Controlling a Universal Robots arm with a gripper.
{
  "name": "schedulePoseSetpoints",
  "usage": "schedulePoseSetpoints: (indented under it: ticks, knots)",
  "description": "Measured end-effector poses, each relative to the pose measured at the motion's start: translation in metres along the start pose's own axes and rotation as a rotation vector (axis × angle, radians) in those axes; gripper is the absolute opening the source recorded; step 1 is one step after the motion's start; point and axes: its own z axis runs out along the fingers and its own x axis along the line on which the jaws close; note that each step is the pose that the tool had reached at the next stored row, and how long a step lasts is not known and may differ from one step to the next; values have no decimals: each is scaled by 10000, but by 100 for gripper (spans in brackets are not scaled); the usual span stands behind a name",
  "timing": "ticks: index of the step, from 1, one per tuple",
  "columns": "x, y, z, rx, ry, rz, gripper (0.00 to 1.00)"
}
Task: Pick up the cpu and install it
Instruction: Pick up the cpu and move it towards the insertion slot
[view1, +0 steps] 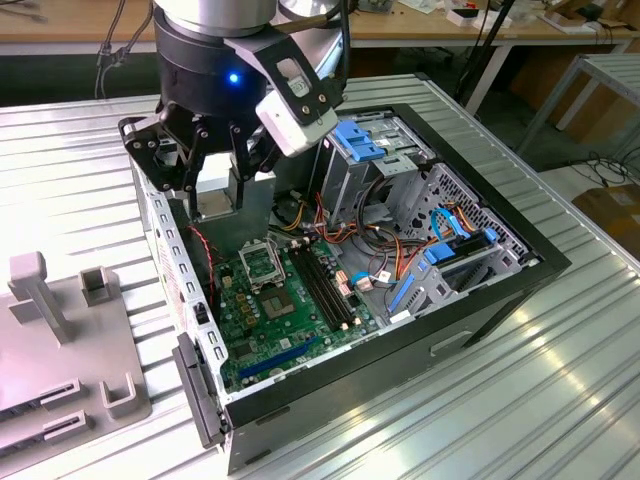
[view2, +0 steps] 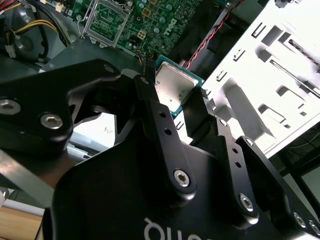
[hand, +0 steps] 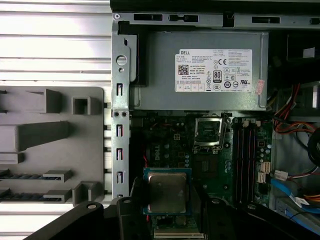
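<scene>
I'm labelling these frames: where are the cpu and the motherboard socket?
cpu (hand: 167, 192), first wrist view, middle of its metal top.
socket (hand: 209, 132), first wrist view, centre of its framed square.

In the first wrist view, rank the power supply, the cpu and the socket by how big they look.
1. power supply, clearly the largest.
2. cpu, which is nearest the camera, so its lead over the socket may be only nearness.
3. socket, which looks smallest.

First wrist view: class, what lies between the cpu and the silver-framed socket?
Green motherboard with small components lies between the cpu and the socket, seen in the first wrist view.
</scene>
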Motion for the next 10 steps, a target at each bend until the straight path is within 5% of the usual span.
schedulePoseSetpoints:
  ticks: [10]
  knots:
    - [-22,0,0,0,0,-4,47]
